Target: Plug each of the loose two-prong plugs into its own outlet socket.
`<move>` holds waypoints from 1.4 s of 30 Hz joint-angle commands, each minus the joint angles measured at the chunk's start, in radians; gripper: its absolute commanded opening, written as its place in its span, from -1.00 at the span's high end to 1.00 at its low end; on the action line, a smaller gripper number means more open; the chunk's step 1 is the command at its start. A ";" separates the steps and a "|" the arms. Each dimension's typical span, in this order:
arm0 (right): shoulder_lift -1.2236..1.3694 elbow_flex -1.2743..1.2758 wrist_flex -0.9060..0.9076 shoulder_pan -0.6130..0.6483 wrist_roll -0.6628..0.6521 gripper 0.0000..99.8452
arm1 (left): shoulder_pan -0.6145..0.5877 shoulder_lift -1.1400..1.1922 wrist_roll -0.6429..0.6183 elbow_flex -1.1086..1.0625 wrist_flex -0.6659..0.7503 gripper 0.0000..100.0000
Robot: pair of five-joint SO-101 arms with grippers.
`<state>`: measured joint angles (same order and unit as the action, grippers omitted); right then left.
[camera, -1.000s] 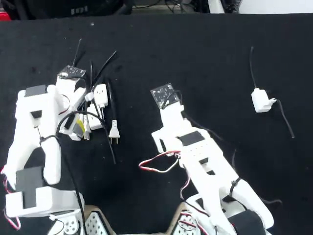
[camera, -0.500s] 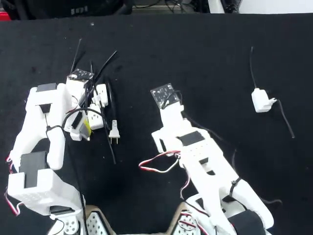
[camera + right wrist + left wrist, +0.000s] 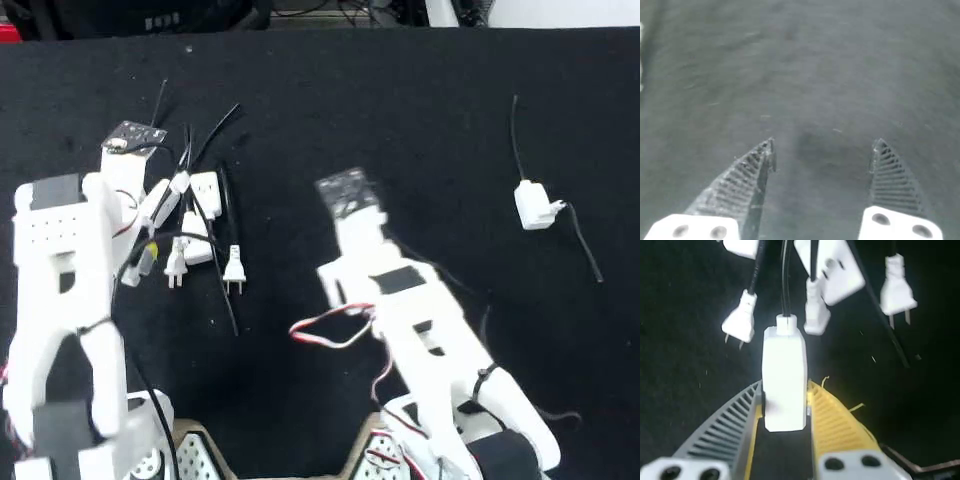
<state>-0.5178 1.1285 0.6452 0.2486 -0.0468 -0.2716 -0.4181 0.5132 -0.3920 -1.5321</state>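
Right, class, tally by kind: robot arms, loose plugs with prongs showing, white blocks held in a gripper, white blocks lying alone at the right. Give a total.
Robot arms: 2
Loose plugs with prongs showing: 2
Held white block, in the left gripper: 1
Lone white block, at the right: 1
Total: 6

Bright even light, white block [image 3: 784, 385] glaring, black cloth [image 3: 430, 110] matte

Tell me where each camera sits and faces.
High view: fixed above, looking down on table, both arms, two-prong plugs.
Left wrist view: on left arm, facing down past jaws shut on white block.
Right wrist view: on right arm, facing the table past open jaws.
High and left wrist views share the plugs.
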 commanded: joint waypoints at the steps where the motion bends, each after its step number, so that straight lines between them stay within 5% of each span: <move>1: -0.030 -0.082 0.009 -0.175 0.031 0.44 | 0.090 -0.110 -0.014 -0.051 -0.040 0.93; 8: -0.028 -0.082 0.008 -0.229 0.071 0.44 | 0.377 -0.118 -0.104 -0.394 0.261 0.91; 11: -0.028 -0.082 0.009 -0.229 0.071 0.44 | 0.443 -0.118 -0.180 -0.479 0.382 0.70; 14: -0.028 -0.081 0.009 -0.229 0.071 0.44 | 0.464 -0.129 -0.195 -0.486 0.384 0.51; 23: -0.028 -0.081 0.009 -0.229 0.071 0.44 | 0.363 -0.130 -0.084 -0.255 0.138 0.55; 30: -0.028 -0.081 0.011 -0.229 0.071 0.44 | 0.220 -0.118 -0.046 -0.424 0.338 0.55; 35: -0.028 -0.081 0.009 -0.229 0.071 0.44 | 0.348 -0.129 -0.074 -0.582 0.407 0.55; 42: -0.028 -0.081 0.008 -0.230 0.071 0.44 | 0.627 -0.126 -0.313 -0.582 0.465 0.55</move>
<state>-0.5178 1.0994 0.6483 0.0384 0.0161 0.2409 -0.5209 0.2800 -0.9735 -1.1040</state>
